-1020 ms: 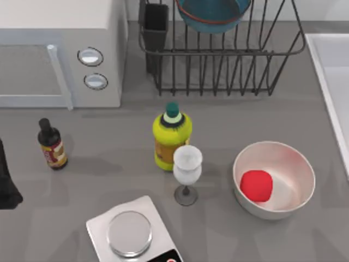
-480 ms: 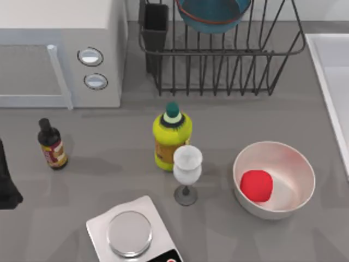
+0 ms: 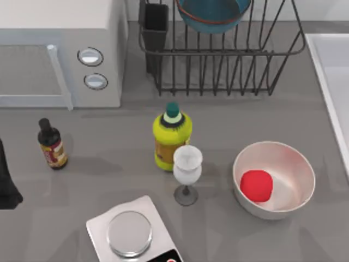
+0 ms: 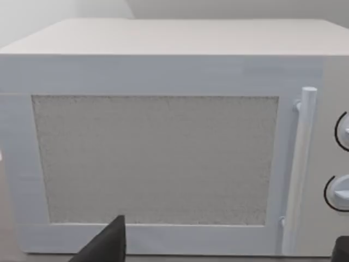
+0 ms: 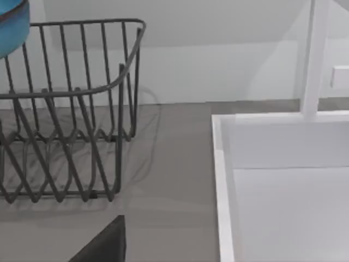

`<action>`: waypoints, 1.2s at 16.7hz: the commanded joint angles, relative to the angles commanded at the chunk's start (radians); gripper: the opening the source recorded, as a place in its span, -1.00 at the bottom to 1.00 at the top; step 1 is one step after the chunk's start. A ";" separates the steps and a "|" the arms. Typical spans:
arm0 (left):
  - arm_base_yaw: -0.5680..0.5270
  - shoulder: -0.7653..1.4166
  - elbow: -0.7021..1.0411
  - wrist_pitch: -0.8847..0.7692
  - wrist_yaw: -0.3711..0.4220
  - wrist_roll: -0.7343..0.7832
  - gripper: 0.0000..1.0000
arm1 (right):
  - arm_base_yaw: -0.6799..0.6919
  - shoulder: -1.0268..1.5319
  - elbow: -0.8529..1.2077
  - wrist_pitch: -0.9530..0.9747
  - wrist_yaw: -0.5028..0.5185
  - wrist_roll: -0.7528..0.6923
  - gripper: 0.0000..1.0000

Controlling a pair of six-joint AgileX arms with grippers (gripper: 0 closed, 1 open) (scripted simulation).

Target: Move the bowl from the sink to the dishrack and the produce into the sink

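The bowl (image 3: 214,15), the sink (image 3: 331,82) and the microwave (image 3: 60,49) run past the top view's edges.

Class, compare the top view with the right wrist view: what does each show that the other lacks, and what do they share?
Top view, not the right wrist view: the microwave, dark sauce bottle, yellow bottle, glass, scale, and the white bowl holding the produce.

Right wrist view, not the top view: a white upright post behind the sink, and the pale back wall.

Both: the dishrack with the bowl in it, the sink, and the grey counter.
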 joint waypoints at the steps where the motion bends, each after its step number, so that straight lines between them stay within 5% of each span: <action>1: 0.000 0.000 0.000 0.000 0.000 0.000 1.00 | 0.024 0.064 0.053 -0.042 0.000 0.024 1.00; 14: 0.000 0.000 0.000 0.000 0.000 0.000 1.00 | 0.439 1.306 0.950 -0.769 -0.011 0.443 1.00; 20: 0.000 0.000 0.000 0.000 0.000 0.000 1.00 | 0.552 1.646 1.202 -0.974 -0.006 0.559 1.00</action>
